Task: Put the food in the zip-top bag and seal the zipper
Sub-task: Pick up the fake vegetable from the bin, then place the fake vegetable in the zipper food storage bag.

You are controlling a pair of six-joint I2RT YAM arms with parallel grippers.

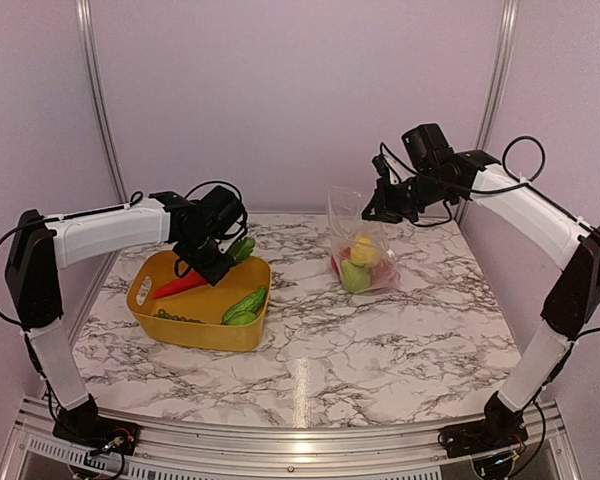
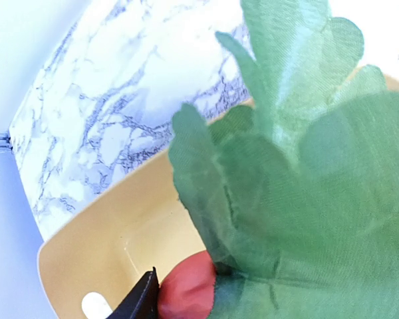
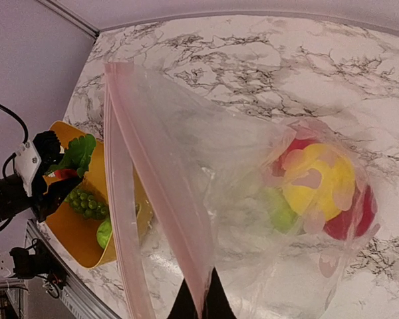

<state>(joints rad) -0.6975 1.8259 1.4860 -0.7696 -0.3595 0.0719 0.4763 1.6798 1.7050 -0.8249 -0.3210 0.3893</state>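
My left gripper [image 1: 212, 264] is shut on an orange-red carrot [image 1: 180, 285] near its green leafy top [image 1: 242, 248], over the back of the yellow basket [image 1: 195, 335]. In the left wrist view the leaves [image 2: 299, 186] fill the right part of the frame, and one black finger [image 2: 141, 302] presses the red carrot [image 2: 186, 292]. My right gripper [image 1: 378, 208] is shut on the zipper [image 3: 163, 179] and holds the clear zip-top bag [image 1: 365, 230] upright with its mouth open. Inside are a yellow lemon [image 3: 319, 186], a green pear [image 3: 279, 209] and a red piece [image 3: 349, 216].
The basket also holds green pieces [image 1: 245, 305] and small green grapes [image 3: 86, 203]. The bag's bottom rests on the marble table [image 1: 380, 350] at the back right. Walls and metal posts stand close behind both arms.
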